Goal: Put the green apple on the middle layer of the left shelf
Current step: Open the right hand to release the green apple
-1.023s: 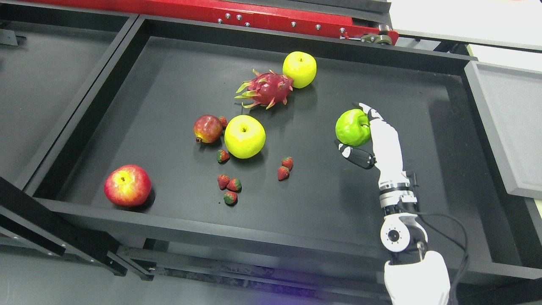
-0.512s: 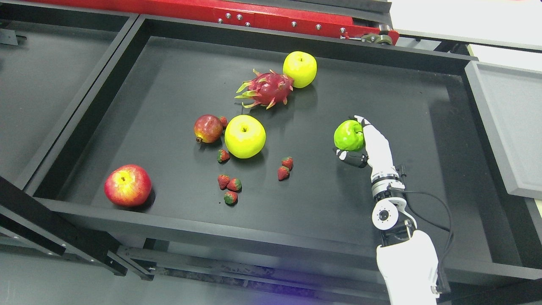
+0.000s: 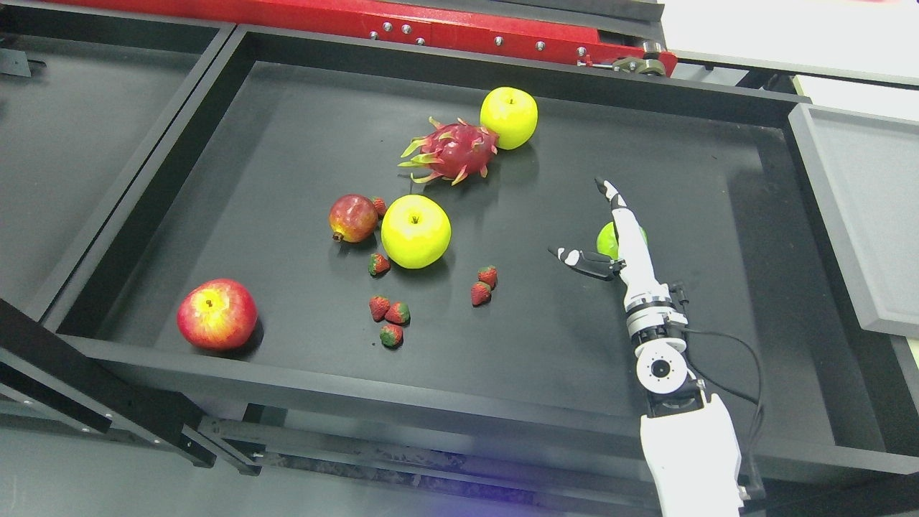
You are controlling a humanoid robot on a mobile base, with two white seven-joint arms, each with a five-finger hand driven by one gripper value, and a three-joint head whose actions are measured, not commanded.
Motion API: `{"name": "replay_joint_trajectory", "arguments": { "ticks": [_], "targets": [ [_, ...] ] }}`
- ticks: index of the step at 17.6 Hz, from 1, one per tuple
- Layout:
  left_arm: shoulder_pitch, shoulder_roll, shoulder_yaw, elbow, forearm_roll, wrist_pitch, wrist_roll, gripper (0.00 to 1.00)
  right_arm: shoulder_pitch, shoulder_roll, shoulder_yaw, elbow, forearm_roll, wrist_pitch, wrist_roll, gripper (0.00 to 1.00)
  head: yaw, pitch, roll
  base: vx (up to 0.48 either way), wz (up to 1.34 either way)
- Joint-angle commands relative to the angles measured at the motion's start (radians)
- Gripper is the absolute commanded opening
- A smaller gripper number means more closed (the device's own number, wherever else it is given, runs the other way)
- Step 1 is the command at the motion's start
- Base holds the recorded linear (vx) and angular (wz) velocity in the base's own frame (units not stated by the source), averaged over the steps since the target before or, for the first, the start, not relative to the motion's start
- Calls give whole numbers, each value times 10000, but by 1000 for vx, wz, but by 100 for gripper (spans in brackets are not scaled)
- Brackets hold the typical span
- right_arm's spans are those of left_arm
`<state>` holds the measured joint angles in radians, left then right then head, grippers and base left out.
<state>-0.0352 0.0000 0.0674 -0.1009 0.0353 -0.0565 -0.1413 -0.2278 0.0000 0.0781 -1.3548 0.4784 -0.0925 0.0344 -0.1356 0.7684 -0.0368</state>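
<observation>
While fingers point(image 3: 610, 197) splay, green apple point(image 3: 609, 240) sits mostly hidden behind them

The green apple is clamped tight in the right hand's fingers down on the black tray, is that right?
Not quite. In the head view the right hand is open, fingers straight and thumb spread, so nothing is clamped. The green apple sits on the black tray, mostly hidden behind the hand. Whether hand and apple touch cannot be told.
</observation>
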Motion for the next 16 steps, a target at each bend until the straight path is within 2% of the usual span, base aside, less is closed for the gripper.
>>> {"name": "replay_joint_trajectory", "arguments": {
  "ticks": [1, 7, 16],
  "targets": [
    [0, 175, -14, -3, 0, -3, 2, 100, 849, -175, -428, -1772, -1438, -456, -37, 100, 0, 0, 0, 0, 0],
    [0, 175, -15, -3, 0, -3, 2, 100, 1954, -175, -475, -3554, -2083, -74, -68, 100, 0, 0, 0, 0, 0],
    [0, 175, 16, -3, 0, -3, 2, 100, 2493, -175, -582, -3311, -2467, 35, -98, 100, 0, 0, 0, 0, 0]
  ]
}}
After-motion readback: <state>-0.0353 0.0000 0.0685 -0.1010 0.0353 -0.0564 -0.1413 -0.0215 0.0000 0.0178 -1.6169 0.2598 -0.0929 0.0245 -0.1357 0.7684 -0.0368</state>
